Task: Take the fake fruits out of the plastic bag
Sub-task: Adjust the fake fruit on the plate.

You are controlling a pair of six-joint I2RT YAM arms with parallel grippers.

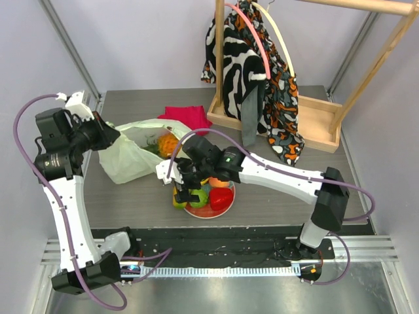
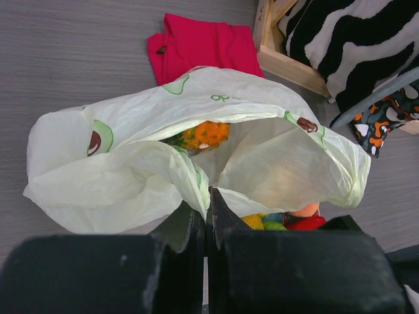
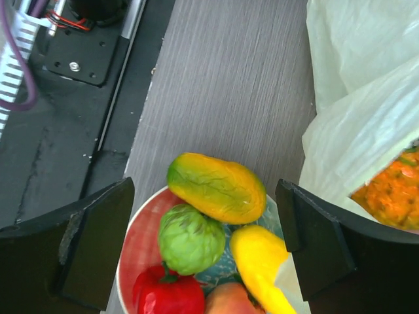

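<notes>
The plastic bag [image 1: 131, 157] lies open on the table, and a small pineapple [image 2: 203, 135] shows inside its mouth [image 3: 389, 196]. My left gripper [image 2: 208, 199] is shut on the bag's left edge [image 1: 108, 139]. My right gripper [image 3: 204, 196] is open and empty just above a plate [image 3: 134, 242]. The plate holds a mango [image 3: 216, 186], a green round fruit [image 3: 190, 239], a red pepper [image 3: 167, 294], a yellow lemon-like fruit [image 3: 262, 261] and a peach [image 3: 229, 302]. In the top view the right gripper [image 1: 186, 188] hovers over the plate's left side [image 1: 211, 212].
A red folded cloth [image 1: 185, 116] lies behind the bag. A wooden rack [image 1: 314, 127] with a hanging zebra-patterned garment [image 1: 252, 72] stands at the back right. The table's dark front rail [image 3: 85, 78] is close to the plate.
</notes>
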